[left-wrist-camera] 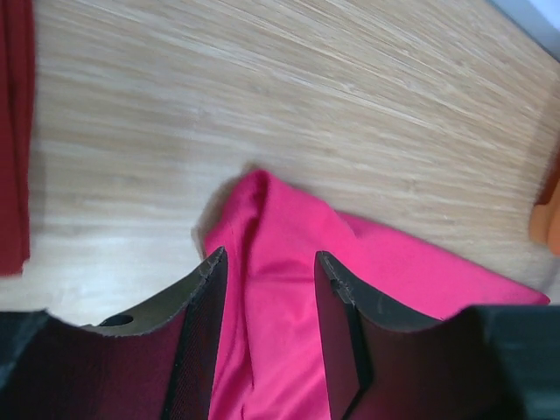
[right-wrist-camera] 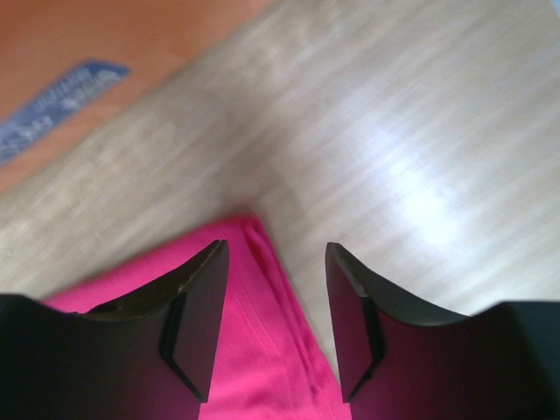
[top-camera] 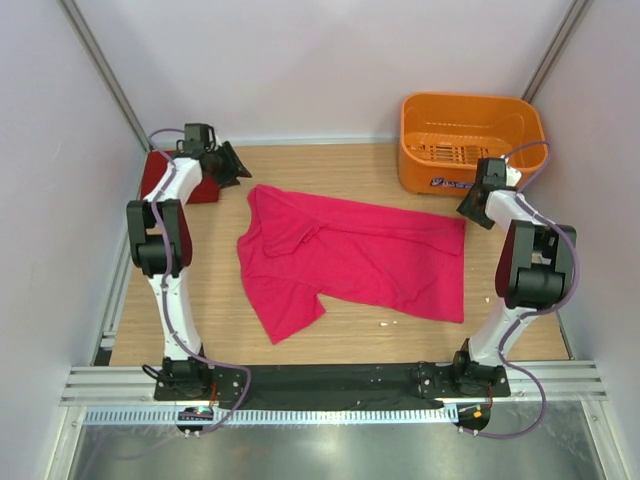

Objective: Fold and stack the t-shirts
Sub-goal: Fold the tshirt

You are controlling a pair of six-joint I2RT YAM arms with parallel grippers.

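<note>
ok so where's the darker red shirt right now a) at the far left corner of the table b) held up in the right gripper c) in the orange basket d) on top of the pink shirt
a: the darker red shirt lies at the far left corner of the table, beside the left gripper, apart from the pink shirt.

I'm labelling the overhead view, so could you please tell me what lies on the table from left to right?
dark red shirt, folded → pink shirt, spread out → orange basket
</note>
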